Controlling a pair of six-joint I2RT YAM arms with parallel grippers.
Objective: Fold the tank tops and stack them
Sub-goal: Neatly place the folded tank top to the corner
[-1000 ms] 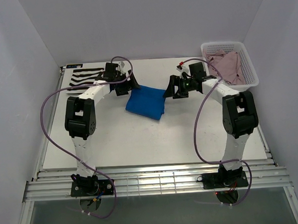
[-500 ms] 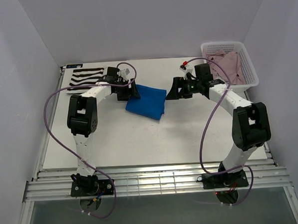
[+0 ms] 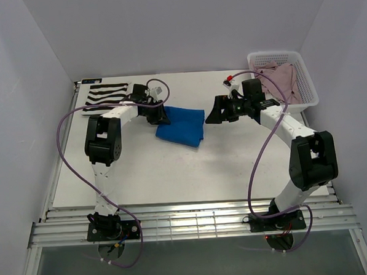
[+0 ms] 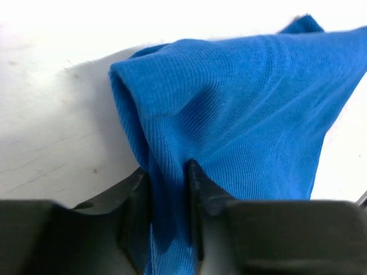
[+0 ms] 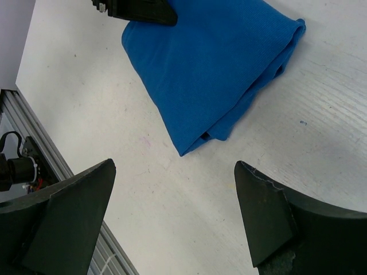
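The folded blue tank top (image 3: 183,126) lies mid-table, also in the left wrist view (image 4: 241,97) and the right wrist view (image 5: 212,63). My left gripper (image 3: 161,117) is at its left edge; its jaws (image 4: 169,172) pinch a raised fold of the blue cloth. My right gripper (image 3: 212,115) hovers just right of the blue top, open (image 5: 173,165), nothing between its fingers. The striped tank top (image 3: 104,94) lies flat at the far left. The pink-mauve tank top (image 3: 283,80) sits in the basket.
The white lattice basket (image 3: 309,86) stands at the far right corner. Walls close in the left, back and right sides. Metal rails (image 3: 194,220) run along the near edge by the arm bases.
My left gripper has dropped onto the blue top's left edge and closed on a fold of it. My right arm has swung its elbow out to the right; its gripper barely moved and stays open.
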